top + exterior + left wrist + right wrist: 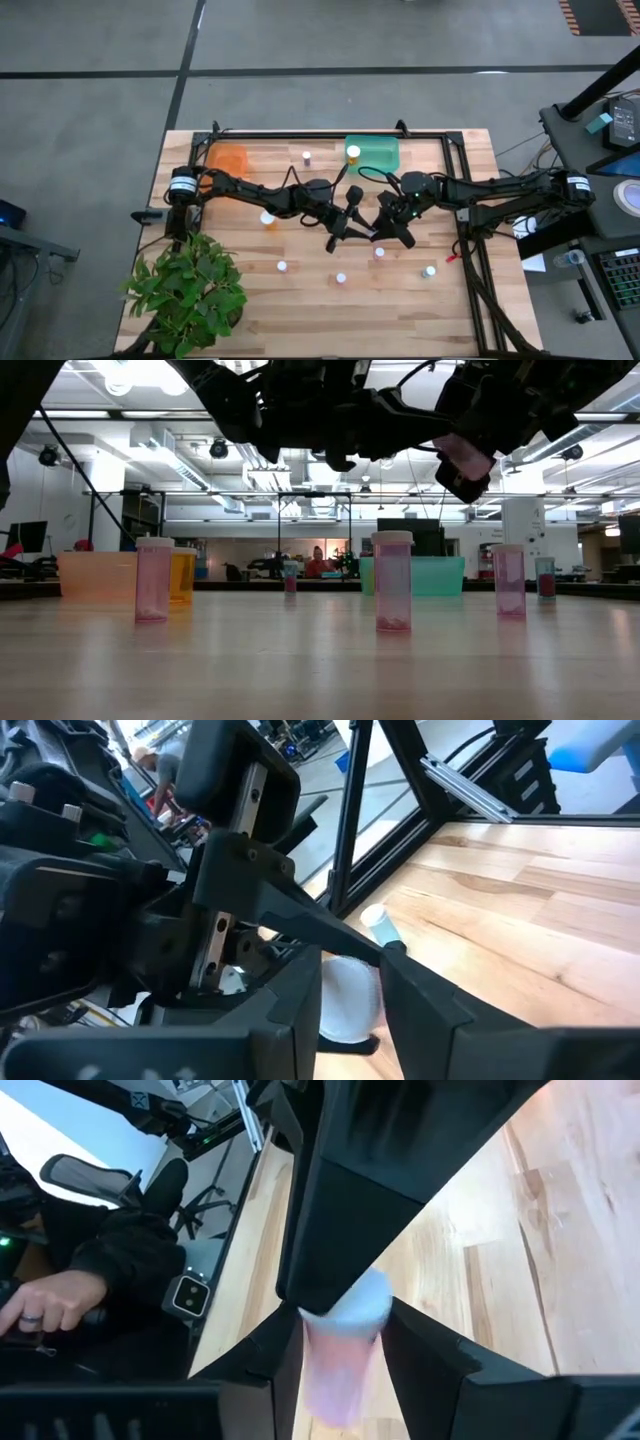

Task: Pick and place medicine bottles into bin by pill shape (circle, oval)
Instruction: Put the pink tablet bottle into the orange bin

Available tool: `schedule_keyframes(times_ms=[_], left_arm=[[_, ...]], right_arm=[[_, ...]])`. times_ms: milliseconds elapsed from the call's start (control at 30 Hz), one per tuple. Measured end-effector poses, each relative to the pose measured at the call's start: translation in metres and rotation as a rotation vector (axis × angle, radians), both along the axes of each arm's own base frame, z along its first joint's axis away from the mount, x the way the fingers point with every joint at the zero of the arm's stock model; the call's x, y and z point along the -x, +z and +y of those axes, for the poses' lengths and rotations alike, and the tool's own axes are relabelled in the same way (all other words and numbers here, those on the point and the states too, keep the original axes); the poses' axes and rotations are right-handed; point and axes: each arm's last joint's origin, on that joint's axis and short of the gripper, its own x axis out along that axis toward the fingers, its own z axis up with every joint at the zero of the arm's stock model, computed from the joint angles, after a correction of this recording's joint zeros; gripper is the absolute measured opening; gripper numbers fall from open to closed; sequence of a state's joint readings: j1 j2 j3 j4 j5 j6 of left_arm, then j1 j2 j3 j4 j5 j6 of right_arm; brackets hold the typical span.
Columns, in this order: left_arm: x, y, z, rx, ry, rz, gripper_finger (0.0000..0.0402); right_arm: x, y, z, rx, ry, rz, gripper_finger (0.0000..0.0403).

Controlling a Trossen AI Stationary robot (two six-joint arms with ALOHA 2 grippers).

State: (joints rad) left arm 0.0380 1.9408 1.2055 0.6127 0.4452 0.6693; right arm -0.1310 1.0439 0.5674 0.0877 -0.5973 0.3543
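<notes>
Overhead, you see both arms reaching to mid-table, just in front of the green bin (372,153), and their dark links hide the meeting point. The left gripper (348,1020) is clamped on the white cap of a pink bottle (462,465), which is held clear of the table (300,310). The right gripper (340,1370) straddles the bottle's body; you cannot tell whether it is gripping. Other bottles (392,580) stand upright, one of them right by that bin.
</notes>
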Motion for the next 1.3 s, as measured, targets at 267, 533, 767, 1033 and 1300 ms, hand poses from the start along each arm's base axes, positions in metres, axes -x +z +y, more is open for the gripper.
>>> schedule_keyframes(times_ms=[267,533,767,1033,1300], left_arm=[[0.0,-0.001,0.0,0.001,0.0,0.007,0.0051],[0.001,-0.003,0.001,-0.001,0.019,0.03,0.0007],[0.001,0.0,0.001,0.017,0.033,0.031,0.0007],[0.004,0.006,0.002,0.027,0.05,0.049,0.0081],[0.023,0.021,0.006,-0.002,0.183,0.106,0.016]], right_arm=[[0.0,0.0,0.0,0.02,-0.01,-0.001,0.0134],[0.0,-0.002,0.0,0.061,-0.014,-0.004,0.0091],[0.0,-0.001,0.0,0.077,-0.011,-0.014,0.0091],[-0.001,0.0,-0.001,0.109,-0.031,-0.036,0.0089],[-0.002,-0.001,-0.004,0.208,-0.115,-0.039,0.0088]])
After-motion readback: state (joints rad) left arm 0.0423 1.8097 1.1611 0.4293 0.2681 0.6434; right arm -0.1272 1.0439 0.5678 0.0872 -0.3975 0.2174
